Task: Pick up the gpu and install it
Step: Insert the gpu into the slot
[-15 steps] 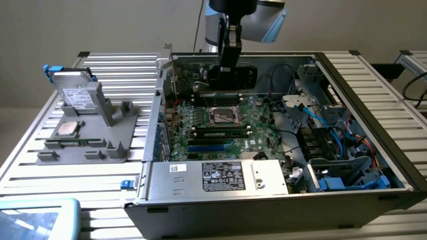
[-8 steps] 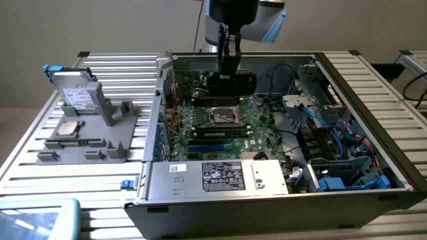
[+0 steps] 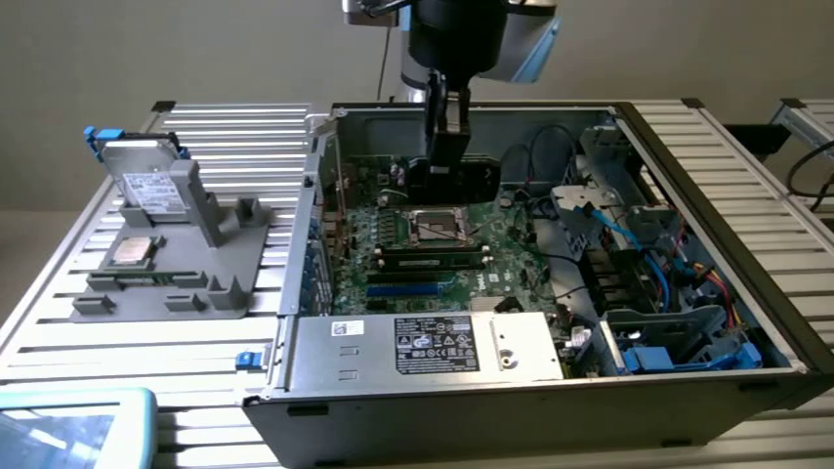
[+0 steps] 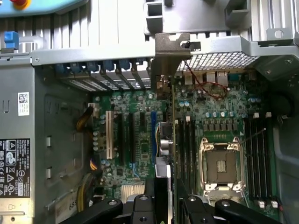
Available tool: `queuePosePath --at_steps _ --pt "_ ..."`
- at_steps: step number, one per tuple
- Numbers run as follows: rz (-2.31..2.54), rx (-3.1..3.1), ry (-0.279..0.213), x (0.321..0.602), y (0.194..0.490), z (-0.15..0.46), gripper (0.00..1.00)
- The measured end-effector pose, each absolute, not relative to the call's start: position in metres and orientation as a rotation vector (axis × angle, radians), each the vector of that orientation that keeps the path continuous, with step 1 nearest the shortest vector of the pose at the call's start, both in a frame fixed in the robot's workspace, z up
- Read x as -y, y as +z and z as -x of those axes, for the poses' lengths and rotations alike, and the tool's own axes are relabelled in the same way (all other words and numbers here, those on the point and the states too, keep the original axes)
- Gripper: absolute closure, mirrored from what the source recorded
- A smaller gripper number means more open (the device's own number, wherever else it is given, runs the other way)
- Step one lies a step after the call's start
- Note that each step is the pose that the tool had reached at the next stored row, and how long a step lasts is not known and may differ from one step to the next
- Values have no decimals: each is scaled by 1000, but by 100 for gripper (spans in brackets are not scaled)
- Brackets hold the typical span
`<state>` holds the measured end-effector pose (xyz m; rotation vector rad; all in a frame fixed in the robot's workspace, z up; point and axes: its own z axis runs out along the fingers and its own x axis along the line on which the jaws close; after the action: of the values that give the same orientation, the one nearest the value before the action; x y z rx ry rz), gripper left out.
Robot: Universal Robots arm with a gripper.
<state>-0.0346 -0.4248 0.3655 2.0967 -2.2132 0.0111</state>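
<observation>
We find the hand (image 4: 167, 201) clenched on the gpu (image 4: 172, 126), which is held on edge above the motherboard (image 4: 219, 116) in the open case (image 3: 521, 420), towards the far edge of the table (image 3: 229, 122). We judge the gpu light, stiff and fragile; it is best gripped by the board edges, clear of components. Power-supply label (image 3: 437, 344): print unreadable.

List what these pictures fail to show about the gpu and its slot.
- Exterior view: the lower edge of the gpu stands out dark against the parts behind it; whether it touches the motherboard cannot be told.
- Wrist view: the gpu shows edge-on, so its faces are hidden, and the card covers the slot beneath.
- Wrist view: the fingers of the pincer are partly cut off by the frame's edge.
</observation>
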Motion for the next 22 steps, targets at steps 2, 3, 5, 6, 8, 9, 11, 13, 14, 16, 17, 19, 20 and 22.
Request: queuePosePath --at_steps 2,3,5,6,8,9,11,13,14,16,17,19,20,22 --pt "-2098 2214 9 427 362 35 73" --pt "-2099 2215 7 428 360 35 73" --pt "-2102 2218 1 430 357 35 73" --pt "-2104 2220 -5 431 356 36 73" --pt "-2110 2225 -17 435 354 36 73" --pt "-2113 2228 -23 436 353 37 73" --pt "-2117 2232 -33 439 351 39 73" --pt "-2118 2232 -35 439 351 39 73" --pt "-2118 2232 -35 440 351 40 73" --pt "-2118 2232 -35 442 348 40 73" --pt "-2118 2232 -35 443 346 40 73" --pt "-2118 2232 -35 445 343 40 73" --pt "-2118 2232 -35 446 341 40 73" --pt "-2118 2232 -35 448 337 40 73"
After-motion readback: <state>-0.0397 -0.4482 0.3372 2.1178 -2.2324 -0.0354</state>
